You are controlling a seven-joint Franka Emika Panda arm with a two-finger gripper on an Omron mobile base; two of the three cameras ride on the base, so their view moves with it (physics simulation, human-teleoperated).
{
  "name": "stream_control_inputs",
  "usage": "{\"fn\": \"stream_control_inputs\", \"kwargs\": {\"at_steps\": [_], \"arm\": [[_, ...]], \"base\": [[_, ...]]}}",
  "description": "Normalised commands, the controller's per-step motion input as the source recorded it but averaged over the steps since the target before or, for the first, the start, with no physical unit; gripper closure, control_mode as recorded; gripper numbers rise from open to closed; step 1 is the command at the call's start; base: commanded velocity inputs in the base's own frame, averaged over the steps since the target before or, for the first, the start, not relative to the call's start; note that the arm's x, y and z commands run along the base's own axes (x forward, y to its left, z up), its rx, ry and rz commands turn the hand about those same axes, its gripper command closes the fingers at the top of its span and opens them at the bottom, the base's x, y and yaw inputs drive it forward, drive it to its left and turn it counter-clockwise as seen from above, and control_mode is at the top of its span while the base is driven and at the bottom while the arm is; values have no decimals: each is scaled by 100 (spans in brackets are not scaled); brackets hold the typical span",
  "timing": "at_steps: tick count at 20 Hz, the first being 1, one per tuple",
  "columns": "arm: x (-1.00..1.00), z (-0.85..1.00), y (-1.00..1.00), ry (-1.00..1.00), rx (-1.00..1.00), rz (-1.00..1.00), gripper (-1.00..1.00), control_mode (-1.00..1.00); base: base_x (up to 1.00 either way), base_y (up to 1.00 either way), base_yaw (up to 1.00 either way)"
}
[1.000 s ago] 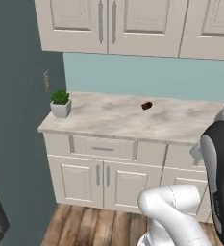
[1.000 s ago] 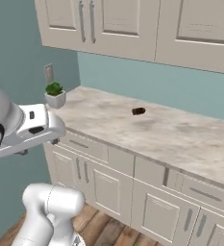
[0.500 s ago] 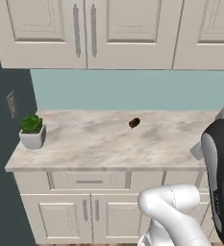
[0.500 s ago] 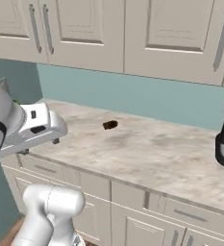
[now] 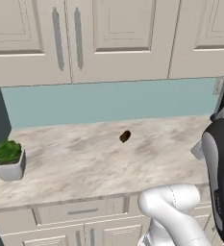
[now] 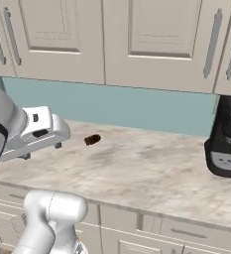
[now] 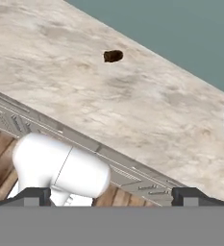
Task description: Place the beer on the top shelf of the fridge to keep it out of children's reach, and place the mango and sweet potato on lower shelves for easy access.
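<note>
The counter holds the sweet potato, lying alone near the back wall. It looks small, hard and light, maybe a bit rolly, so grab it across its middle. The gripper is wide open and holds nothing. The camera has moved, so the potato now sits more in the middle.

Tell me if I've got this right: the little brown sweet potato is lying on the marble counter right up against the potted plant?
Not quite. The sweet potato is on the counter, but well apart from the potted plant, which stands near the counter's left end, as the left base view shows.
</note>
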Motion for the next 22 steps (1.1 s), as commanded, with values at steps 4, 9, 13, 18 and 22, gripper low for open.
{"fn": "stream_control_inputs", "kwargs": {"at_steps": [4,9,13,18,22], "arm": [[0,0,0,0,0,0,-100,100],[0,0,0,0,0,0,-100,100],[0,0,0,0,0,0,-100,100],[46,-26,11,-1,0,-22,-100,-100],[34,-37,0,0,0,-16,-100,-100]], "base": [[33,43,-27],[38,45,-27],[49,39,-27],[0,0,0],[0,0,0]]}}
